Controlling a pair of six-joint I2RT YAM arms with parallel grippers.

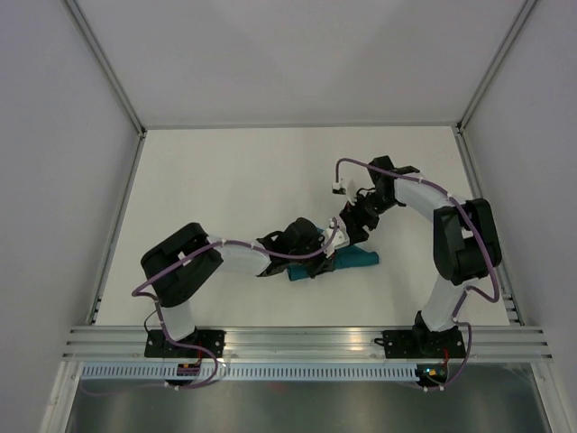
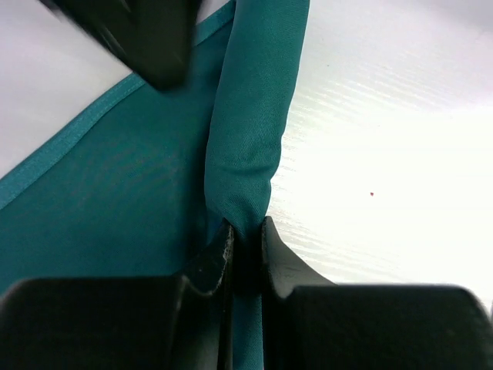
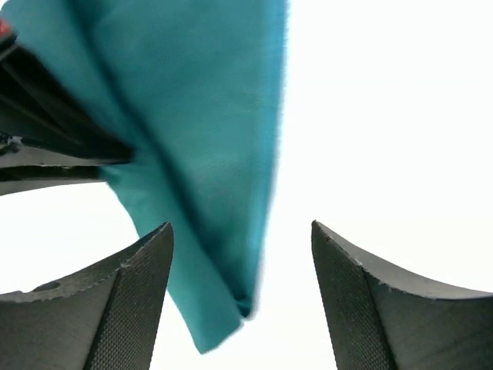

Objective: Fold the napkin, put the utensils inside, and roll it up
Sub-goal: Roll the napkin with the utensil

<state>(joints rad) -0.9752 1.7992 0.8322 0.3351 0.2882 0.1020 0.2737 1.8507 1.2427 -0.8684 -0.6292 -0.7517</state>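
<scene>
The napkin [image 2: 246, 139] is pinched at its rolled end by the left gripper [image 2: 246, 227]; right gripper [image 3: 240, 225] is spread open above it. Tension should be held, imo.

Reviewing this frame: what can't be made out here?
Utensils: seen in no view; whether the napkin roll holds them is unclear.
Top view: the left gripper covers the roll's middle.
Left wrist: cloth runs off the frame; dark blurred shape top left unidentifiable.
Right wrist: napkin edge blurred between the open fingers of the right gripper.
</scene>
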